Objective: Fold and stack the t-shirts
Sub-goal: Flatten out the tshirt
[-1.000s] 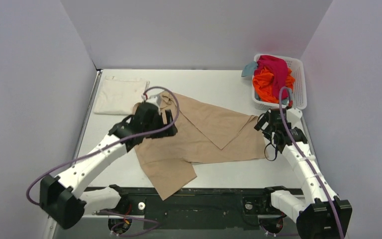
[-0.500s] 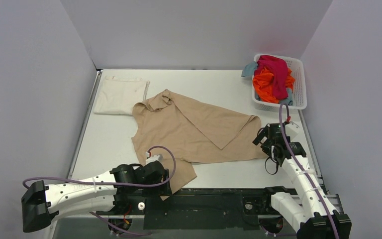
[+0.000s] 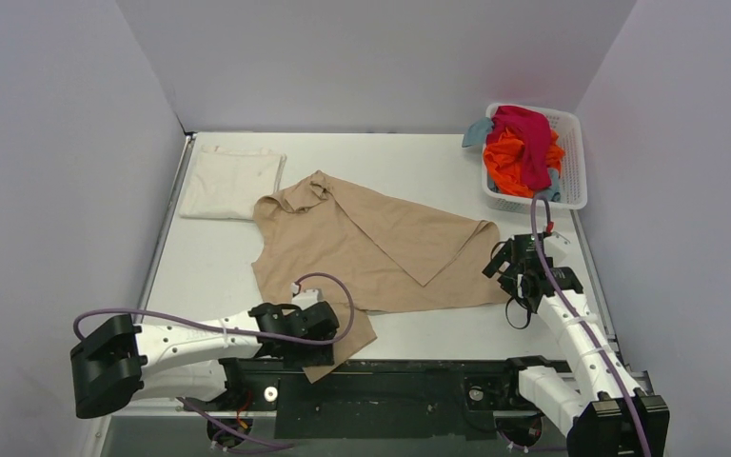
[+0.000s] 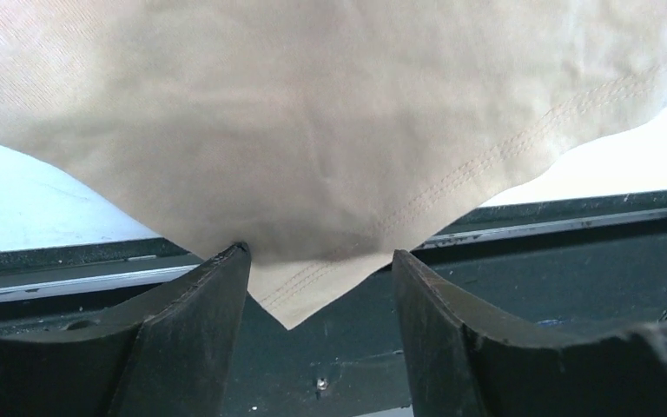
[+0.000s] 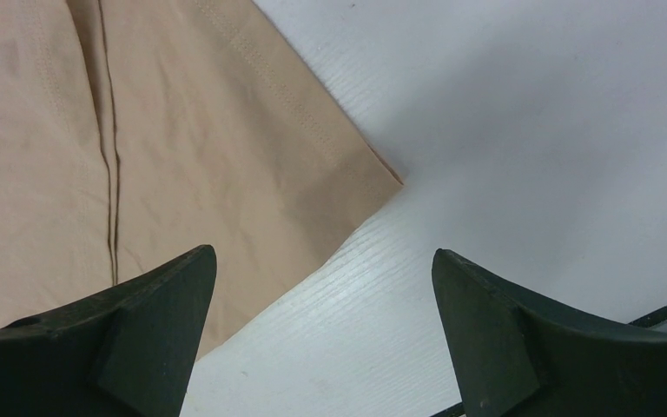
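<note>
Seen from above: large tan cloth t-shirt (image 3: pixel 371 249) spread between both arms. Shown only up close: left gripper (image 4: pixel 319 252) parted, stitched hem corner poking between its fingers; right gripper (image 5: pixel 323 254) spread wide, another shirt corner ahead-left, untouched.

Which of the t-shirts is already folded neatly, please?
The cream-white shirt at the far left: a flat, tidy rectangle. The tan shirt lies spread out, and the bright shirts are bunched in the basket.
</note>
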